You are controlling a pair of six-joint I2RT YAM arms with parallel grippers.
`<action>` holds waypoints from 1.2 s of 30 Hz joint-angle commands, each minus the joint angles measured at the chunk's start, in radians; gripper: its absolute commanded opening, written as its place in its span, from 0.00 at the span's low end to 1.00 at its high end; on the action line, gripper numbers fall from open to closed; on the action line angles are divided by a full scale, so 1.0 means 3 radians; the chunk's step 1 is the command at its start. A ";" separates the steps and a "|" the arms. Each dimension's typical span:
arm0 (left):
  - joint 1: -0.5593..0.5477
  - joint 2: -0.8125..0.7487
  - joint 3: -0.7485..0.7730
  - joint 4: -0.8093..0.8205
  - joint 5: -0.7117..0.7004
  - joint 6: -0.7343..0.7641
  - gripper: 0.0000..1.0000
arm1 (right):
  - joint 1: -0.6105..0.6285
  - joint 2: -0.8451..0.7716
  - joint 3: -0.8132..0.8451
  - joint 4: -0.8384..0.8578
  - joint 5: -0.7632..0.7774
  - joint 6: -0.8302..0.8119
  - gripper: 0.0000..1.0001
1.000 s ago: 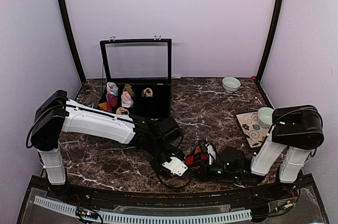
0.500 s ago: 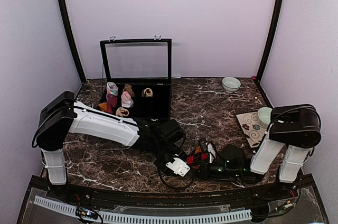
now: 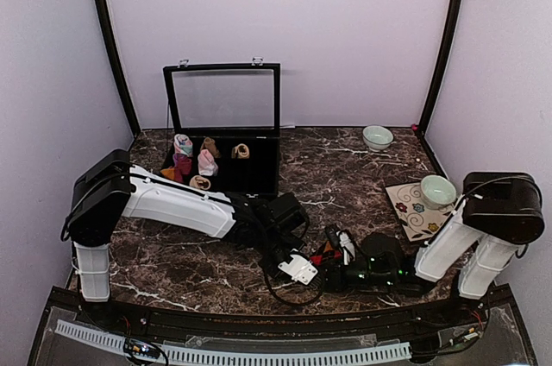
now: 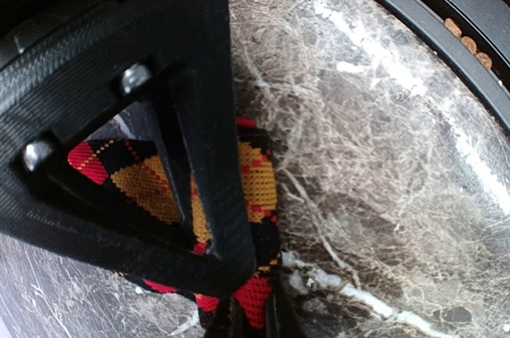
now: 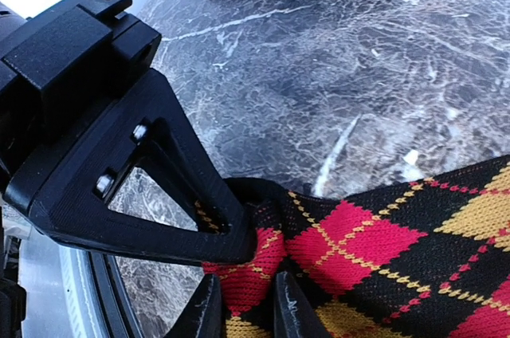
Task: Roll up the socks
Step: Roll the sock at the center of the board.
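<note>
A black sock with red and gold argyle diamonds point(image 3: 324, 255) lies bunched near the table's front edge, between my two grippers. In the left wrist view this sock point(image 4: 256, 182) has a red fold pinched between the left gripper point(image 4: 253, 324), which is shut on it. The right wrist view has the sock point(image 5: 374, 246) spreading to the right, with a red fold filling the narrow gap of my right gripper point(image 5: 249, 310). The two grippers meet nose to nose over the sock, left gripper point(image 3: 312, 273) and right gripper point(image 3: 335, 274). No striped cream sock is in view.
A black display box point(image 3: 259, 167) with its glass lid raised stands at the back left and holds small sock rolls point(image 3: 207, 161). A pale green bowl point(image 3: 377, 136) sits at the back right. A pale green bowl rests on a floral mat point(image 3: 405, 211) by the right arm.
My left gripper slid right onto the sock and closed on it. The right gripper's fingers have eased slightly apart, and the right arm's elbow shifted to the right.
</note>
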State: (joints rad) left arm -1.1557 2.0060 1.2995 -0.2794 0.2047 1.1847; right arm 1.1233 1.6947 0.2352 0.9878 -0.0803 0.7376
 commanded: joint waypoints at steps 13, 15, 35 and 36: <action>-0.0016 0.0256 -0.0187 -0.0451 -0.0229 -0.0147 0.00 | -0.0332 -0.1944 -0.0324 -0.2080 0.0464 -0.0279 0.91; -0.0017 0.0257 -0.0185 -0.0486 -0.0259 -0.0203 0.00 | -0.0423 -0.2121 -0.0283 -0.2349 0.0470 -0.0347 0.83; -0.0019 0.0139 -0.0436 -0.0556 -0.0647 -0.0387 0.00 | -0.0974 -0.1175 0.0258 -0.2013 -0.0185 -0.0786 0.16; -0.0019 0.0115 -0.0466 -0.0570 -0.0659 -0.0413 0.00 | -0.0997 -0.1047 0.0307 -0.2010 -0.0227 -0.0806 0.15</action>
State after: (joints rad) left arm -1.1728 1.9877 1.2545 -0.2379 0.1246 1.1015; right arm 0.8543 1.2854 0.2764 0.3477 -0.0937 0.5365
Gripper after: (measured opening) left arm 0.041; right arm 0.161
